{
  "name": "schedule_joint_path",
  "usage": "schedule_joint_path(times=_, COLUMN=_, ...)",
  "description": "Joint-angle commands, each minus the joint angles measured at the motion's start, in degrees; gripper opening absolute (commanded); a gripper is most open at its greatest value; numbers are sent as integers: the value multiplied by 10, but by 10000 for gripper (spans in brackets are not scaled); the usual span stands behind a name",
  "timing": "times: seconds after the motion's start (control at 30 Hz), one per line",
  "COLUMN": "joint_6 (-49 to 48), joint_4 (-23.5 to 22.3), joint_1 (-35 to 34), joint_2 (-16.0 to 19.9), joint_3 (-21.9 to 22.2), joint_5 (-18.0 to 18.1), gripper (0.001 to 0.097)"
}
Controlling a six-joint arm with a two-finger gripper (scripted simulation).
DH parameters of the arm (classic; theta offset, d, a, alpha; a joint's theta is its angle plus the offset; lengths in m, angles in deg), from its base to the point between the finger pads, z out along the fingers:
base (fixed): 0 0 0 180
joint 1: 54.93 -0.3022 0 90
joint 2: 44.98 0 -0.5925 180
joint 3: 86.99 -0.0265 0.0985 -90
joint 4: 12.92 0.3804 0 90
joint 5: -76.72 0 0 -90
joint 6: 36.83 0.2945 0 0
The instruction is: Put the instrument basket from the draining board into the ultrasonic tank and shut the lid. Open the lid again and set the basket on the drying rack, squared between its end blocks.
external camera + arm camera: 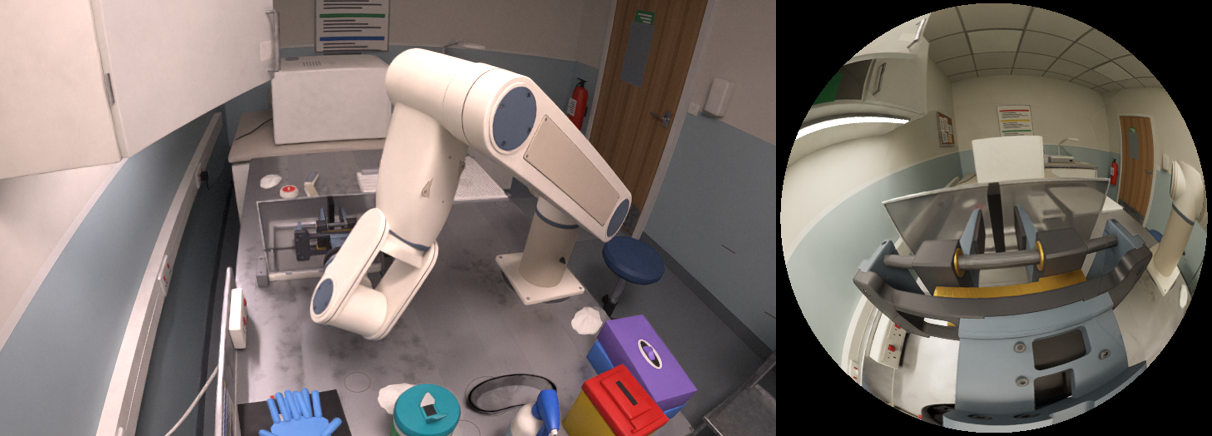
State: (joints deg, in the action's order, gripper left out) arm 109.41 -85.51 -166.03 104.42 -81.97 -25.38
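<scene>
My gripper (1000, 231) (329, 219) is part-closed and holds nothing; its two blue fingers straddle the dark upright handle (994, 216) of the tank lid without gripping it. The grey lid (996, 208) (295, 214) stands raised and tilted back over the ultrasonic tank on the left of the steel worktop. My forearm hides the tank's inside, so I cannot see the instrument basket. The mesh draining board (480, 181) lies behind my arm, mostly covered by it. The drying rack is not visible.
Behind the tank a white machine (331, 100) sits on a raised counter, with a red button (289, 191) and small items before it. Gloves (298, 415), a teal wipes tub (427, 412), coloured bins (632, 379) and a blue stool (632, 260) stand along the near and right sides.
</scene>
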Motion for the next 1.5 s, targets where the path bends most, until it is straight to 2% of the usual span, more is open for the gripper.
schedule_joint_path(times=0.0, joint_6=0, joint_4=0, joint_1=0, joint_2=0, joint_3=0, joint_5=0, gripper=373)
schedule_joint_path(times=0.93, joint_6=0, joint_4=0, joint_1=0, joint_2=-1, joint_3=0, joint_5=0, gripper=373)
schedule_joint_path(times=1.17, joint_6=0, joint_4=0, joint_1=0, joint_2=-1, joint_3=0, joint_5=0, gripper=238)
schedule_joint_path(times=1.47, joint_6=0, joint_4=0, joint_1=0, joint_2=-1, joint_3=0, joint_5=0, gripper=233)
